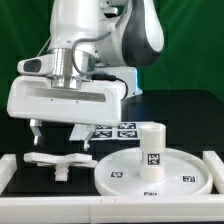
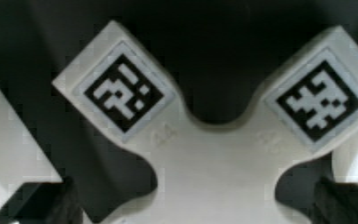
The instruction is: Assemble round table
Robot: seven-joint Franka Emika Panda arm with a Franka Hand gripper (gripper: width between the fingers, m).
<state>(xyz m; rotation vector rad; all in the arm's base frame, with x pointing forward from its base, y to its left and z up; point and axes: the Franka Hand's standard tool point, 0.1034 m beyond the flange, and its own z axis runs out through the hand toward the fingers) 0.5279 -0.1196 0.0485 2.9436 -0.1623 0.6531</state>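
Post (image 1: 152, 143) seemingly stands on disc (image 1: 172, 168), cross piece (image 1: 58, 160) beside.

glossy white arm (image 1: 82, 22) with black joint (image 1: 150, 42), boxy white claw (image 1: 63, 133), dark fingers (image 1: 37, 130).

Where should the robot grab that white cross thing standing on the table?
Probably at the narrow middle of the cross piece, coming straight down from above. It rests flat on a short stub, so there is little to pinch from the side. Between its arms it narrows to a slim waist that the open fingers could close across.
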